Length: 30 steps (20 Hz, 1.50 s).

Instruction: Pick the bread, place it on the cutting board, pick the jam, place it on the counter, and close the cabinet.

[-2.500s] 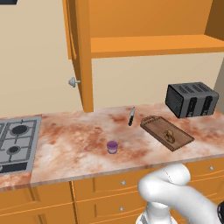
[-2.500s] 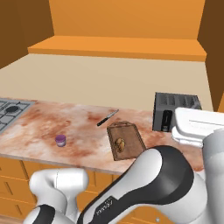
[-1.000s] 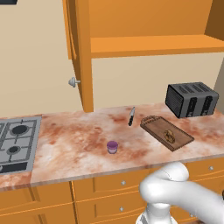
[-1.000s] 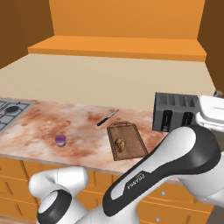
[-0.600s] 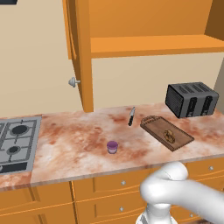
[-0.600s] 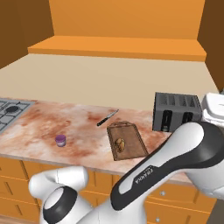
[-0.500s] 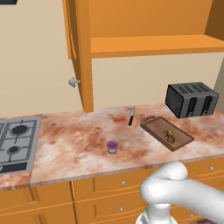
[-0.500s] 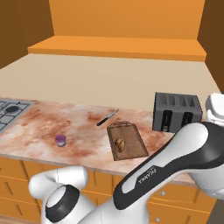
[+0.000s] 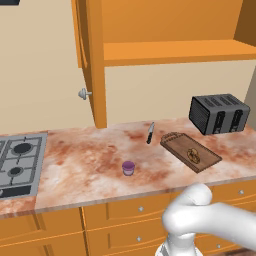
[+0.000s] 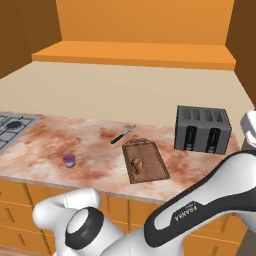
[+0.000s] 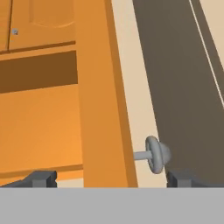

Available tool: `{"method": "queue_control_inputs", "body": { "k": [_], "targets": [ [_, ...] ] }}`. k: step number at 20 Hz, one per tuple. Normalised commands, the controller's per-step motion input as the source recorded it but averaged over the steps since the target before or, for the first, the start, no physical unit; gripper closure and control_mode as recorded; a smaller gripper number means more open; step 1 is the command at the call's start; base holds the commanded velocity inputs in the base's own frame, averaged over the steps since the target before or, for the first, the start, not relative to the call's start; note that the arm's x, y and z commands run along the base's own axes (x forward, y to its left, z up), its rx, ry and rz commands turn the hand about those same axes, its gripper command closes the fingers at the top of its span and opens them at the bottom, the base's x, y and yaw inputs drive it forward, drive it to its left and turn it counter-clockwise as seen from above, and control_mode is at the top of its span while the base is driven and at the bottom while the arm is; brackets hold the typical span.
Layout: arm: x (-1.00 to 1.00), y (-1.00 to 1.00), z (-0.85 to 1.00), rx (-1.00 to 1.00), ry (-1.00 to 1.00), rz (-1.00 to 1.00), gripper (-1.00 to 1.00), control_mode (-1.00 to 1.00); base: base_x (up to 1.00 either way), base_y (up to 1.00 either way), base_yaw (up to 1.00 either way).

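The bread (image 9: 193, 155) (image 10: 136, 164), a small brown lump, lies on the dark cutting board (image 9: 175, 142) (image 10: 151, 165). To the board's left the purple jam (image 9: 128, 168) (image 10: 69, 160) stands on the marbled counter (image 9: 80, 167) (image 10: 95, 145). The orange cabinet (image 9: 165, 30) is open, its left door (image 9: 93, 60) edge-on with a silver knob (image 9: 84, 93). My gripper (image 11: 111, 179) is open and holds nothing. In the hand view a door edge (image 11: 98, 96) and a round knob (image 11: 156, 154) are close ahead, the knob just inside the right fingertip (image 11: 180, 178).
A black toaster (image 9: 219, 112) (image 10: 202, 128) stands right of the board. A knife (image 9: 150, 132) (image 10: 122, 134) lies left of the toaster. The grey hob (image 9: 17, 160) (image 10: 12, 125) is at the far left. Orange drawers (image 9: 120, 215) run under the counter.
In the right base view my arm has swung right, carrying the hand from beside the toaster out to the frame's right edge. Bread, jam and board have not moved.
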Motion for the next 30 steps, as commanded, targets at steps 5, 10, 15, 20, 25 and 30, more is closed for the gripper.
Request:
{"method": "queue_control_inputs", "body": {
  "k": [5, 10, 15, 20, 25, 30],
  "targets": [
    [0.16, 0.19, -0.02, 0.00, 0.00, 0.30, -1.00, -1.00, 0.00, 0.00, 0.00],
    [0.05, 0.53, -0.07, -0.05, 0.00, 0.26, -1.00, -1.00, 0.00, 0.00, 0.00],
    [0.03, 0.66, -0.03, -0.08, -0.04, 0.21, -1.00, -1.00, 0.00, 0.00, 0.00],
    [0.00, 0.56, 0.00, -0.02, -0.08, 0.14, -1.00, -1.00, 0.00, 0.00, 0.00],
    [0.00, 0.49, 0.00, 0.00, -0.05, 0.13, -1.00, -1.00, 0.00, 0.00, 0.00],
    [0.00, 0.47, 0.00, 0.00, -0.02, 0.10, -1.00, -1.00, 0.00, 0.00, 0.00]
  ]
}}
